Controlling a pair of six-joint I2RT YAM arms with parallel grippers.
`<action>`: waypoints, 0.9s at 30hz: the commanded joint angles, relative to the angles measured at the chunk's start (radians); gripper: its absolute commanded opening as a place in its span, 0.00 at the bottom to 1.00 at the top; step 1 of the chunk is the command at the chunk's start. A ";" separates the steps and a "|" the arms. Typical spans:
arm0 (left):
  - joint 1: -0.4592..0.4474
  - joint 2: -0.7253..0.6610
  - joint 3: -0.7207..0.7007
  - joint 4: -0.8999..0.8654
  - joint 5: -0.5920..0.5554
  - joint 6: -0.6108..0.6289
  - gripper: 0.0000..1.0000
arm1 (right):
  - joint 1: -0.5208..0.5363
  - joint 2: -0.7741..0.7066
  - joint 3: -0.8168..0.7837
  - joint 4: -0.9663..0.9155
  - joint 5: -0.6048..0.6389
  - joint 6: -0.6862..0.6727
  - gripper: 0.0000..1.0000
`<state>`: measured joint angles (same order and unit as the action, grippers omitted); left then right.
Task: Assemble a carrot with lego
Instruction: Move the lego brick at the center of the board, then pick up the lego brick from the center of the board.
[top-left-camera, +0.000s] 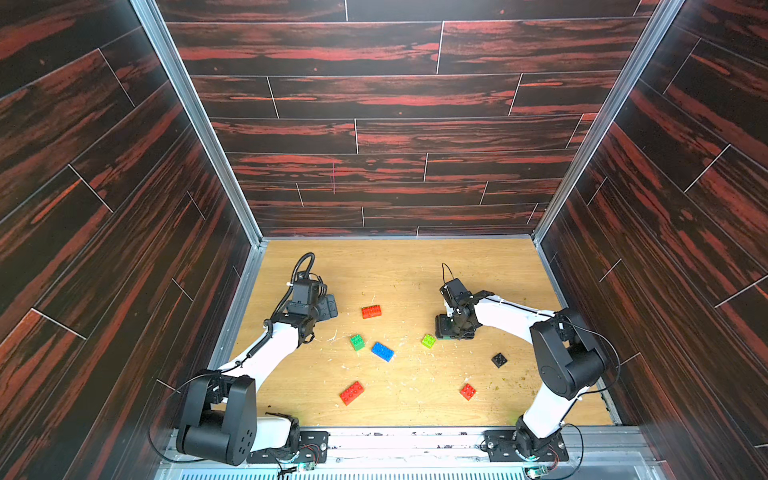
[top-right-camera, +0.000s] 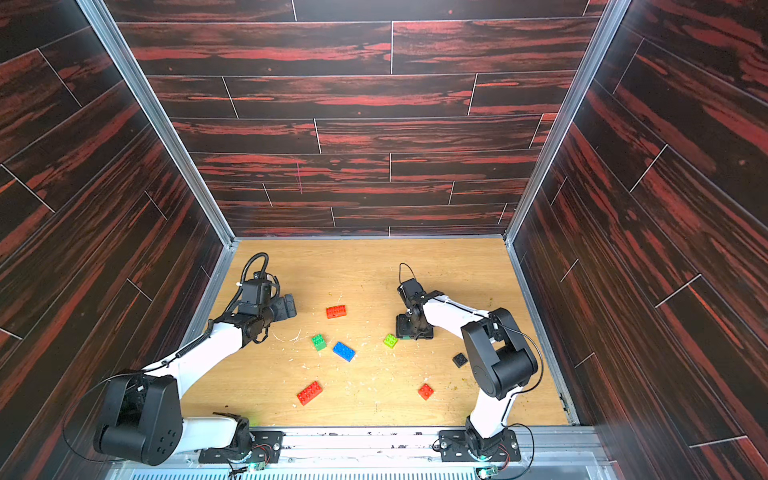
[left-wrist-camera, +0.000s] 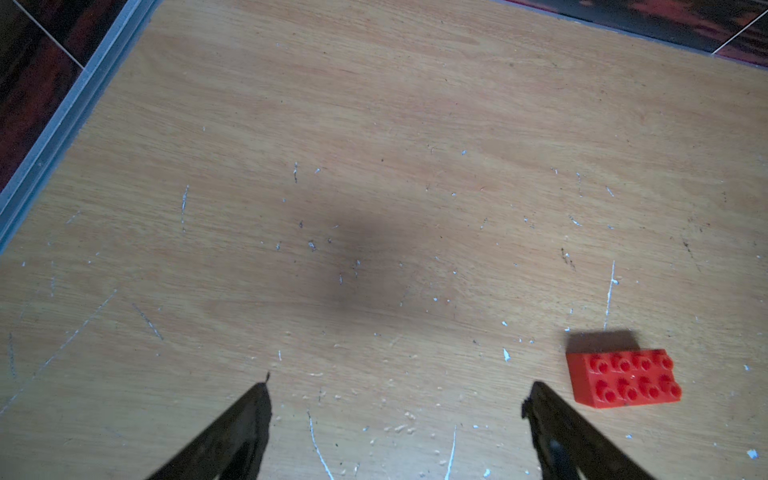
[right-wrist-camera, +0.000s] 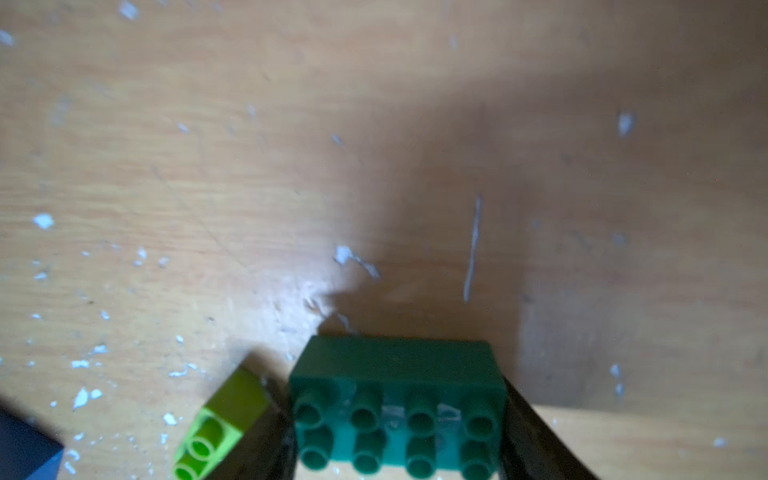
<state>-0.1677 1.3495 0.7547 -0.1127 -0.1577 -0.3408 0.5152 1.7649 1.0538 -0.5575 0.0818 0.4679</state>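
The teal brick (right-wrist-camera: 397, 361), at the tabletop's (top-left-camera: 415, 270) 3 o'clock and straddled by the right gripper (right-wrist-camera: 397, 411) (pinching or loose, I cannot tell), looks light, stiff and slick, best squeezed across its short ends; the left gripper (left-wrist-camera: 395, 395) gapes empty.

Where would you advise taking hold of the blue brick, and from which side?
I'd pinch its long side walls mid-length, from above: the blue brick lies flat, studs up, at a diagonal, and the green brick sits close to one end.
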 joint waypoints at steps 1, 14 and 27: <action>-0.004 -0.032 0.017 -0.044 -0.014 -0.021 0.97 | 0.009 -0.021 -0.005 -0.114 -0.037 0.039 0.79; -0.010 -0.132 -0.012 -0.133 0.023 -0.066 0.97 | -0.023 -0.208 0.002 -0.302 -0.004 0.271 0.86; -0.010 -0.088 0.010 -0.142 0.084 -0.041 0.97 | -0.304 -0.441 -0.206 -0.332 -0.036 0.453 0.77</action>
<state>-0.1753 1.2423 0.7513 -0.2375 -0.0975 -0.3897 0.2424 1.3514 0.8665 -0.8551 0.0597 0.8810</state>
